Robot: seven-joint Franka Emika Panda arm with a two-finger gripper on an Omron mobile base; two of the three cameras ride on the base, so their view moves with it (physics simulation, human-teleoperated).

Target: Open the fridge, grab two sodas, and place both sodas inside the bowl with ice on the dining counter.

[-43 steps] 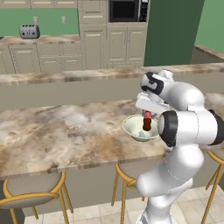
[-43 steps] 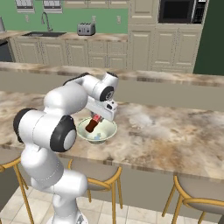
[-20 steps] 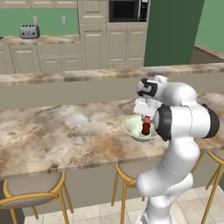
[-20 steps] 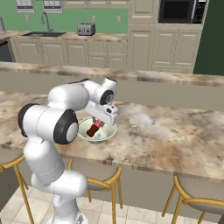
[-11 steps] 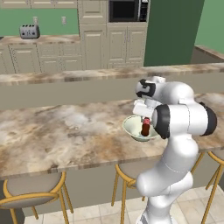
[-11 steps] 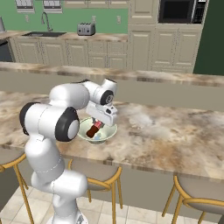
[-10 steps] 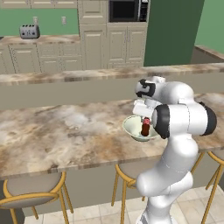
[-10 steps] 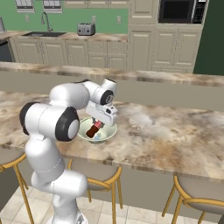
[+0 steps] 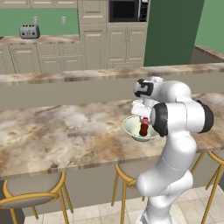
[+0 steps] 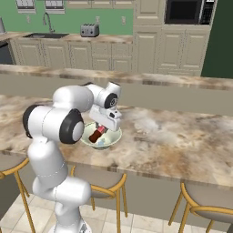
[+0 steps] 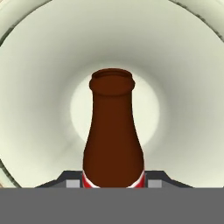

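Note:
My gripper is shut on a dark brown cola bottle with a red label. It holds the bottle inside the pale bowl, tilted, neck down toward the bowl's bottom. The bowl stands on the marbled dining counter, near its front edge. In the hand view the bottle's neck points at the bowl's pale floor. The fridge is out of view.
Round wooden-legged stools stand under the counter's front edge. A raised ledge runs behind the counter. At the back are cream cabinets, a toaster and a microwave.
The gripper has sunk a little lower with the bottle, deeper into the bowl. Its grip on the bottle is unchanged, and the bowl has stayed in place.

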